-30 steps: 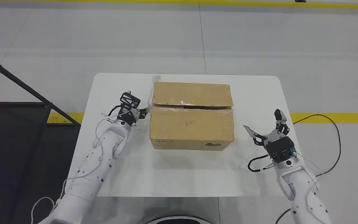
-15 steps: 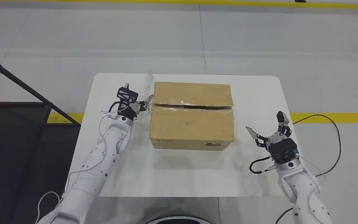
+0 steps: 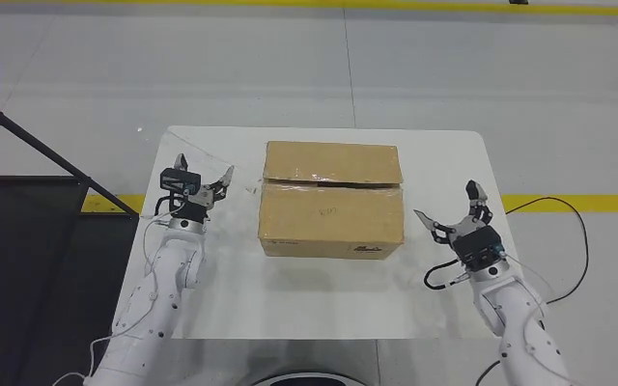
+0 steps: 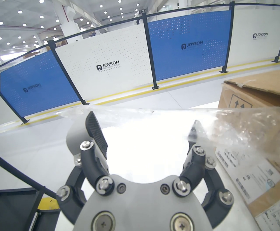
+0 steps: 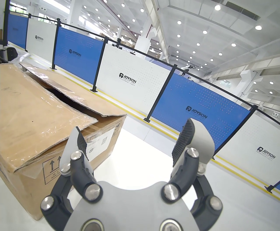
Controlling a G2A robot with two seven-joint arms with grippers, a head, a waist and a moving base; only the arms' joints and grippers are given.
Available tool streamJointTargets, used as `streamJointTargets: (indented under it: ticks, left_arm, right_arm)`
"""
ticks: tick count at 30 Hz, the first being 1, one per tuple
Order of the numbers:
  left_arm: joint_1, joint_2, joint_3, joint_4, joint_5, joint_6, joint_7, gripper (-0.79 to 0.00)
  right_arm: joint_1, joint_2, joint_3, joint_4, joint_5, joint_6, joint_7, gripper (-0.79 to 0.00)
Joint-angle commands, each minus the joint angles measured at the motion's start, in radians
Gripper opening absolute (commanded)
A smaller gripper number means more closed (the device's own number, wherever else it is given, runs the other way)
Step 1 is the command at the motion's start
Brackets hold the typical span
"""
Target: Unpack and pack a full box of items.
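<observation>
Pulling away from the cardboard box, the left gripper now sits well clear of the carton's side; half a second ago it was right against the end of the seam. Its jaws are spread wide, yet a strip of clear packing tape clings to the finger nearer the box. From there the strip stretches back to the carton's upper edge, crinkled where it meets the cardboard. My reading is that the seal is peeled off the seam but not freed from either the box or the finger. It probably needs shedding before the flaps can be lifted. Unpacking itself has not begun: the flaps lie shut. The one farther from the robot is a little raised at the seam, with a dark gap under it in the right wrist view. The right gripper has barely shifted. It hangs wide open and empty on the box's other side, near the carton but apart from it.

Under both grippers is the white table, with the box at its middle. Beyond lies pale grey floor with a yellow line. Farther off stands a fence of blue and white perforated panels, and highest up are the ceiling lights.
</observation>
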Motion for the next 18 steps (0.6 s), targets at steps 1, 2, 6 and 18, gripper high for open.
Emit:
streamJointTargets:
  ticks: [1, 2, 6, 18]
  left_arm:
    - [0.039, 0.003, -0.019, -0.028, 0.006, 0.011, -0.016, 0.000]
    - [0.056, 0.004, -0.027, -0.037, 0.018, 0.026, -0.035, 0.000]
    - [0.116, 0.006, -0.048, -0.079, 0.037, 0.054, -0.065, 0.000]
    - [0.241, 0.006, -0.080, -0.166, 0.049, 0.068, -0.140, 0.000]
  right_arm:
    - [0.005, 0.000, -0.003, 0.001, 0.000, 0.001, 0.002, 0.000]
    - [0.008, 0.000, -0.005, 0.002, -0.001, 0.001, 0.002, 0.000]
    - [0.017, 0.000, -0.010, 0.002, -0.004, 0.000, 0.005, 0.000]
    - [0.039, -0.002, -0.035, 0.006, -0.013, -0.002, 0.005, 0.000]
